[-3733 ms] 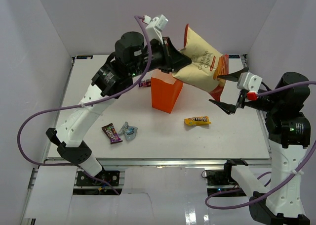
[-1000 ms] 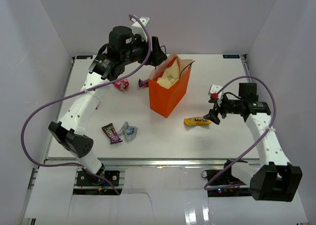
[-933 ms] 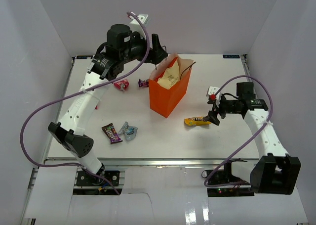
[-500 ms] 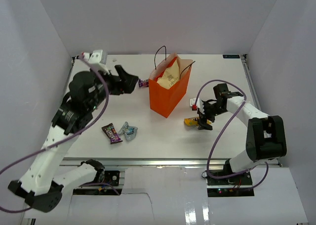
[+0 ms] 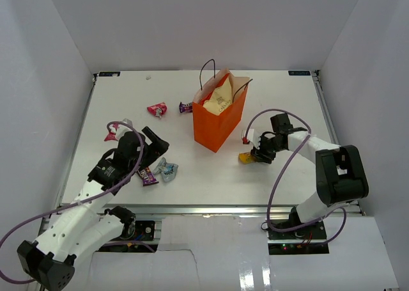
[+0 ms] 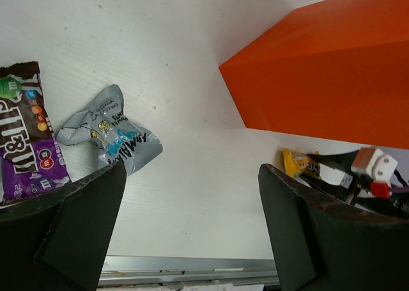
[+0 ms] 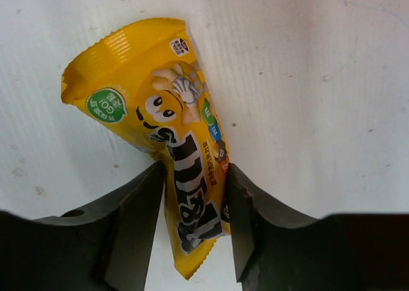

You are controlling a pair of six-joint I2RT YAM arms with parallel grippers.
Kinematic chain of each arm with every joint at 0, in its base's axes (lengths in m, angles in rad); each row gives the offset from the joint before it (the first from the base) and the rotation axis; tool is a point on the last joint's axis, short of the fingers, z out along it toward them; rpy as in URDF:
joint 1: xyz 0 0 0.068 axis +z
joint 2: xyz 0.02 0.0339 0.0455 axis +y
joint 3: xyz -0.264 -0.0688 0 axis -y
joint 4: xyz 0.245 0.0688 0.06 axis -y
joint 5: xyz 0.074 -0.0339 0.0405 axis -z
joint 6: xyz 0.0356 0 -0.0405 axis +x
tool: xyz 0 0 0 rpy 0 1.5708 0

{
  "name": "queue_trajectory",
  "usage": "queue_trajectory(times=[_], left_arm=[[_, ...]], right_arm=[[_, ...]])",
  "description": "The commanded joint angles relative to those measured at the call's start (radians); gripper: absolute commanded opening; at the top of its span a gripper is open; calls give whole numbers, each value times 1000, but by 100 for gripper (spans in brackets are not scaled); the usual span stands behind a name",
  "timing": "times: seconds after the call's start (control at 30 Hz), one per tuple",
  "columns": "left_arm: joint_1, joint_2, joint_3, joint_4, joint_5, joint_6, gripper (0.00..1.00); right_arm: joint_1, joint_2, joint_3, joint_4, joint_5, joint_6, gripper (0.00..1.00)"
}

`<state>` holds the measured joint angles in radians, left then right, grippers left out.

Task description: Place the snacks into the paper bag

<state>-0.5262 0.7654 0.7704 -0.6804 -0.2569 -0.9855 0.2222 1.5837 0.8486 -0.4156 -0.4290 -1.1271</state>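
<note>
The orange paper bag (image 5: 216,123) stands upright mid-table with the red-and-cream chip bag (image 5: 221,96) inside it. My right gripper (image 5: 257,155) is down on the table, shut on the yellow packet (image 7: 167,131), one finger on each side. My left gripper (image 5: 155,150) is open and empty, hovering just right of and above the purple-brown packet (image 6: 24,145) and the clear-blue packet (image 6: 112,135). The bag (image 6: 332,80) and the yellow packet (image 6: 298,164) also show in the left wrist view. A pink-red packet (image 5: 156,109) and a small purple packet (image 5: 185,107) lie behind the bag's left side.
Another small red packet (image 5: 113,133) lies at the left, beside my left arm. The white table (image 5: 287,105) is walled in by white panels. A metal rail (image 5: 211,208) runs along the near edge.
My left arm has swung from the far left down to the near left, over the purple-brown and clear-blue packets. My right gripper has moved left and closed on the yellow packet.
</note>
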Motion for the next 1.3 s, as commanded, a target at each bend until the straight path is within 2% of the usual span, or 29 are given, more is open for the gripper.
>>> queue_trajectory(times=[0.0,0.13,0.17,0.3,0.4,0.5,0.53,0.57,0.63,0.73,0.9,1.1,1.27], left_arm=[[3,50,-3,-2,-31,-108,94],[3,130,3,-5,-19,-140,90],[3,152,3,-5,-12,-146,89],[3,173,-11,-5,4,-183,88],[5,173,-37,-4,19,-229,88],[5,175,-63,-1,36,-277,88],[5,176,-69,-1,41,-289,88],[5,176,-80,-2,45,-304,88],[5,175,-91,-4,62,-338,88],[5,167,-103,-4,80,-358,88],[5,141,-115,-5,91,-363,88],[5,98,-140,-8,105,-377,86],[5,83,-155,-10,122,-378,86]], right_arm=[[0,-85,-77,12,-39,7,48],[0,-206,-102,-72,-140,-34,36],[2,-235,-95,-141,-164,-48,34],[0,-407,-8,-354,-305,-170,33],[9,-494,169,-430,-408,-143,32],[43,-505,401,-365,-453,21,27],[66,-499,453,-329,-444,129,24],[75,-492,545,-283,-430,185,24],[97,-450,624,-162,-374,303,24],[115,-363,757,-69,-277,349,23],[167,-197,912,-29,-119,302,27],[224,-64,987,-5,-1,193,32],[232,10,1034,-48,30,150,44]])
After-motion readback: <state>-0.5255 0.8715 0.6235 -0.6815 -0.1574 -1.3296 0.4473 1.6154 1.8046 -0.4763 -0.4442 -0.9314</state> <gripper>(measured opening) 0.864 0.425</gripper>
